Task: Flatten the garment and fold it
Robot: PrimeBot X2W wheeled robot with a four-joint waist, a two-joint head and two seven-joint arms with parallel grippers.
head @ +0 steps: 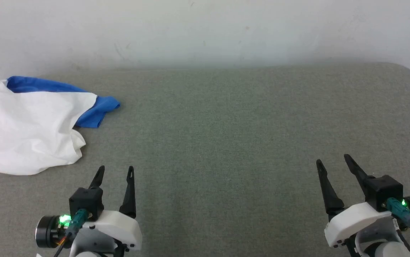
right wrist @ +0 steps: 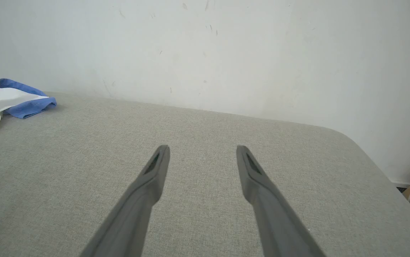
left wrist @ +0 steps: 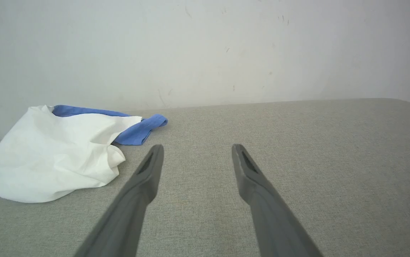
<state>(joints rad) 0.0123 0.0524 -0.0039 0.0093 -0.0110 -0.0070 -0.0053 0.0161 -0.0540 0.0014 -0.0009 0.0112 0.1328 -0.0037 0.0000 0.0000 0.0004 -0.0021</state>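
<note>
The shirt [head: 30, 135] lies bunched in a loose heap ahead of the left gripper [head: 116, 167] and off to its outer, left side, close to the wall [head: 205, 32] at the far left of the grey cloth-covered table [head: 226, 142]. The left gripper hangs with its two fingers spread apart and nothing between them. The near white edge of the heap sits just beyond and to the left of its fingertips, apart from them. The right gripper [head: 333, 159] is likewise spread and holds nothing. From it the shirt lies well away, far across the table to its left, with a wide stretch of bare cloth between them, so the left arm is plainly the nearer one. The heap's long line runs slantwise: white body nearest the left gripper, then up and away toward the wall, with a blue sleeve [head: 99, 107] poking out on the side that faces the middle of the table, almost straight ahead of the left fingers. The shirt is crumpled, not yet spread flat, so the work looks to be at its very start. The first reach probably falls to the left arm, forward and a little leftward to the white edge or the sleeve.
</note>
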